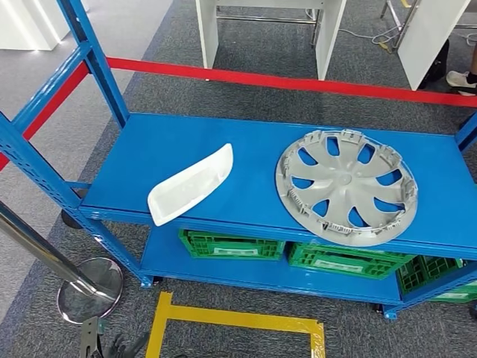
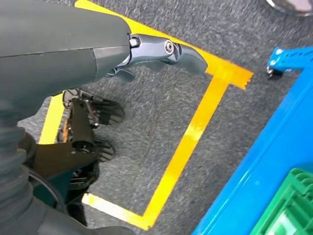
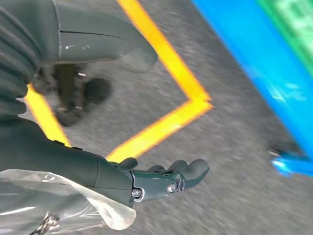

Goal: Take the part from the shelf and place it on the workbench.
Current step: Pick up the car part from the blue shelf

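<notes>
Looking down from the head view, you see the white part (image 1: pixel 191 184) lying on the blue shelf (image 1: pixel 168 145), its end overhanging the front edge, well apart from the grey wheel cover (image 1: pixel 347 186). It looks like light, stiff, smooth moulded plastic; take it across its narrow middle. In the left wrist view, your left hand (image 2: pixel 162 51) hangs over the yellow floor tape (image 2: pixel 184 147), fingers extended, holding nothing. The right wrist view, blurred, shows your right hand (image 3: pixel 162 178) likewise unclenched and empty; neither wrist view shows the part.

Matt white plastic part (image 1: pixel 191 184) on glossy blue-painted metal shelf (image 1: pixel 168 149).
</notes>
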`<control>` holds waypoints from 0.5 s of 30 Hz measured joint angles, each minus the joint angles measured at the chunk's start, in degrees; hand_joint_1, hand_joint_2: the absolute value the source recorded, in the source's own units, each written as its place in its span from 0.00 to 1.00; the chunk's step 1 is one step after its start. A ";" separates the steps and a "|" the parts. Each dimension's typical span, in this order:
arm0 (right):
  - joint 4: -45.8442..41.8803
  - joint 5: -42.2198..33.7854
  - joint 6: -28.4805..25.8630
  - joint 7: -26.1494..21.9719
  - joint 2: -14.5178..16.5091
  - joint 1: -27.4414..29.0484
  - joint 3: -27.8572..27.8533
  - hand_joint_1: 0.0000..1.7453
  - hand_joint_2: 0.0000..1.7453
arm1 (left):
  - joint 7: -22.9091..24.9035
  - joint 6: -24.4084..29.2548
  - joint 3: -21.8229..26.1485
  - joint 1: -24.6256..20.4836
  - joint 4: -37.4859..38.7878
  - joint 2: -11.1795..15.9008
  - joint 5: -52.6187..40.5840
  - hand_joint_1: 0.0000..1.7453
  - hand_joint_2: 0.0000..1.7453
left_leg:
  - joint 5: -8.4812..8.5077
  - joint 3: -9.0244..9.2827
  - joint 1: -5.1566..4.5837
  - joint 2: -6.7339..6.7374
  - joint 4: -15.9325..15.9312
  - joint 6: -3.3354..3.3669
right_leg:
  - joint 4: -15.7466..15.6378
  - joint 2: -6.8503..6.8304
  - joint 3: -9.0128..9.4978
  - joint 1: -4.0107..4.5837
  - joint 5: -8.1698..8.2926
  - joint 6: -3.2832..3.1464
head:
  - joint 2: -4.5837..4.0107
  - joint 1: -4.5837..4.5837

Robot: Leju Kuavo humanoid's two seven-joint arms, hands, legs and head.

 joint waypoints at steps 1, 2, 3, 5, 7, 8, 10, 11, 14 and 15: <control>-1.85 0.40 -0.65 -0.48 0.22 0.45 -0.45 0.00 1.00 | -0.19 0.22 0.31 -0.16 0.04 -0.02 0.00 0.00 1.00 | 0.00 0.00 0.00 0.00 0.00 0.00 | 0.00 0.00 0.00 0.00 0.00 0.00 | 0.00 0.00; -3.74 0.91 -1.26 -0.88 0.42 0.87 -0.89 0.00 1.00 | -0.34 0.40 0.60 -0.32 0.09 -0.05 -0.01 0.00 1.00 | 0.00 0.00 0.00 0.00 0.00 0.00 | 0.00 0.00 0.00 0.00 0.00 0.00 | 0.00 -0.01; -5.67 1.48 -1.84 -1.22 0.61 1.28 -1.26 0.00 1.00 | -0.49 0.57 0.87 -0.48 0.15 -0.07 -0.02 0.00 1.00 | 0.00 0.00 0.00 0.00 0.01 0.00 | 0.00 0.00 0.00 0.00 0.00 0.00 | 0.00 -0.01; -9.63 2.92 -2.91 -1.73 0.96 2.07 -1.92 0.00 1.00 | -0.81 0.93 1.35 -0.76 0.25 -0.11 -0.07 0.00 1.00 | 0.00 0.00 -0.01 0.00 0.01 0.00 | 0.00 0.00 0.00 0.00 0.00 0.00 | 0.00 -0.01; -13.56 4.65 -3.84 -2.04 1.27 2.82 -2.39 0.00 1.00 | -1.03 1.26 1.76 -1.01 0.36 -0.16 -0.16 0.00 1.00 | 0.00 0.00 -0.01 0.00 0.01 0.00 | 0.00 0.00 -0.01 -0.01 0.00 0.00 | 0.00 0.00; -15.45 5.60 -4.25 -2.13 1.41 3.19 -2.57 0.00 1.00 | -1.10 1.39 1.95 -1.13 0.40 -0.18 -0.22 0.00 1.00 | 0.00 0.00 0.00 0.00 0.01 0.00 | 0.00 0.00 -0.01 -0.01 0.00 0.00 | 0.00 -0.01; -19.38 7.81 -5.04 -2.25 1.72 3.96 -2.84 0.00 1.00 | -1.23 1.61 2.38 -1.34 0.49 -0.24 -0.46 0.00 1.00 | 0.00 0.00 0.00 0.00 0.01 0.00 | 0.00 0.00 -0.01 -0.01 0.00 0.00 | 0.00 -0.01; -21.30 9.02 -5.42 -2.31 1.86 4.36 -2.90 0.00 1.00 | -1.32 1.71 2.57 -1.43 0.54 -0.27 -0.58 0.00 1.00 | 0.00 0.01 0.00 0.00 0.01 0.00 | 0.00 0.00 -0.01 -0.01 0.00 0.00 | 0.00 -0.01; -26.90 13.04 -6.51 -2.43 2.21 5.72 -2.96 0.00 1.00 | -1.58 2.04 3.11 -1.64 0.68 -0.41 -0.91 0.00 1.00 | 0.00 0.01 0.00 0.00 0.01 0.00 | 0.00 0.00 -0.02 0.00 0.00 0.00 | 0.00 -0.01; -28.70 14.43 -6.86 -2.45 2.32 6.18 -2.97 0.00 1.00 | -1.69 2.14 3.32 -1.70 0.73 -0.47 -1.04 0.00 1.00 | 0.00 0.00 0.00 0.00 0.01 0.00 | 0.00 0.00 -0.02 0.00 0.00 0.00 | 0.00 -0.01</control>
